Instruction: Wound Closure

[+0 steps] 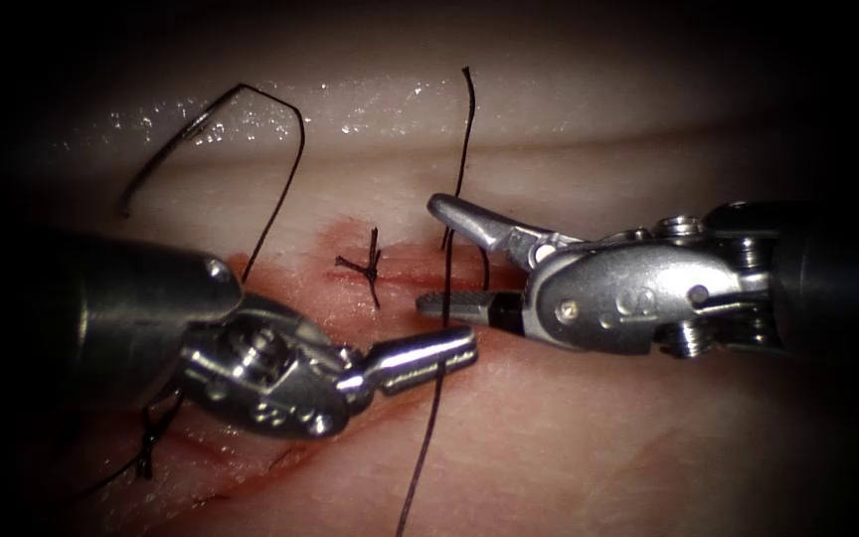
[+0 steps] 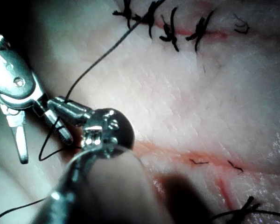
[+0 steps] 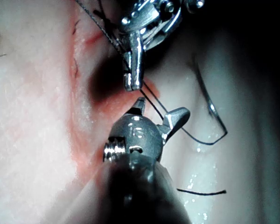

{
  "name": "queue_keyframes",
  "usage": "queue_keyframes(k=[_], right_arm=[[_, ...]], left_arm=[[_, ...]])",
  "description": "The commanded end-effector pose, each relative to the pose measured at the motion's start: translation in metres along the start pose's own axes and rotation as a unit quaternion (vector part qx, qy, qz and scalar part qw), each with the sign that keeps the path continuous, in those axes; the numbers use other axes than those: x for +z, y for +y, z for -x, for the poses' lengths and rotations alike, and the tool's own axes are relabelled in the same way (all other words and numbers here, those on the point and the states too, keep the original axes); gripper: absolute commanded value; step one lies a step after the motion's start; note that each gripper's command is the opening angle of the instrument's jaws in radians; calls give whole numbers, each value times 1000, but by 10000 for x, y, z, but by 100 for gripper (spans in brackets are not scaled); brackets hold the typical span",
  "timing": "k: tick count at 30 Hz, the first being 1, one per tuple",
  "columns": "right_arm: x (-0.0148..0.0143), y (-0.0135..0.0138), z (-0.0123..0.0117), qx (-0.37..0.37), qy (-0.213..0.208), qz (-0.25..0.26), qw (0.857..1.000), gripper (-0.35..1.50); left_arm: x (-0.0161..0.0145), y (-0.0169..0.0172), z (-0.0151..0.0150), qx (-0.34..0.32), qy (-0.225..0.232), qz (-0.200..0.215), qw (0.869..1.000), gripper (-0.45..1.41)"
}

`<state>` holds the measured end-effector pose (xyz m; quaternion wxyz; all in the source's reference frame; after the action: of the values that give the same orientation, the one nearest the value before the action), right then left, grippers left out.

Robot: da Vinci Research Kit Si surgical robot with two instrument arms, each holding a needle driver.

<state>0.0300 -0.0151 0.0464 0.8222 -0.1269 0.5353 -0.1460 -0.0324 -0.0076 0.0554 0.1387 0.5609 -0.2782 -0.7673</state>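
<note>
The curved needle (image 1: pixel 163 147) lies free on the tissue (image 1: pixel 608 447) at the far upper left of the cut (image 1: pixel 405 261); neither tool holds it and it is not in the tissue. Its black thread (image 1: pixel 286 184) runs down toward the cut. My left tool (image 1: pixel 429 358) is shut on a second, upright strand (image 1: pixel 461 149) just below the cut. The right tool (image 1: pixel 431 256) stands wide open around that same strand above the left jaws and holds nothing. In the left wrist view the left tool (image 2: pixel 63 122) grips the thread (image 2: pixel 98 58).
A tied stitch with short cut ends (image 1: pixel 370 264) sits on the cut left of the right tool. Another knot (image 1: pixel 146 449) lies at the lower left. Red fluid stains the cut's edges. Several finished stitches (image 2: pixel 170 28) show on a second cut.
</note>
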Motion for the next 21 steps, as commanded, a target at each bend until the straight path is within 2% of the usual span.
queue_keyframes(k=[1, 2, 3, 4, 5, 6, 8, 10, 11, 13, 14, 17, 21], right_arm=[[9, 2, 0, -1, 2, -2, 1000, 126], [10, 2, 0, -1, 2, -2, 1000, 123], [10, 1, -1, -1, 3, -2, 1000, 111], [11, 0, -2, -5, 8, -4, 1000, 79], [12, -1, -4, -8, 7, -8, 1000, 41], [13, -4, -5, -9, 11, -23, 1000, -35], [15, -5, -4, -9, 12, -26, 1000, -35], [17, -6, 1, -11, 10, -33, 999, -35], [17, -6, 4, -12, 10, -34, 999, -35], [18, -6, 14, -13, 6, -42, 999, -35], [17, -5, 19, -14, 2, -43, 999, -35], [16, -2, 39, -3, -5, -42, 999, -35], [14, 2, 66, 26, 3, -26, 999, -35]], left_arm=[[7, 4, 3, -1, 0, 0, 1000, -45], [7, 4, 2, -1, 0, 0, 1000, -45], [7, 4, 2, -1, 0, -1, 1000, -45], [7, 4, 2, -1, 0, -1, 1000, -45], [8, 4, 2, -1, 0, -1, 1000, -45], [8, 4, 2, -4, 0, 0, 1000, -45], [8, 4, 2, -16, 0, 0, 1000, -45], [9, 4, 3, -28, -1, 1, 1000, 36], [10, 4, 2, -28, -1, 1, 1000, 61], [11, 5, 0, -45, -3, 3, 999, 89], [11, 6, -2, -45, -3, 1, 999, 98], [11, 10, -11, -43, -5, -1, 999, 104], [10, 16, -18, -40, 0, 0, 999, 98]])
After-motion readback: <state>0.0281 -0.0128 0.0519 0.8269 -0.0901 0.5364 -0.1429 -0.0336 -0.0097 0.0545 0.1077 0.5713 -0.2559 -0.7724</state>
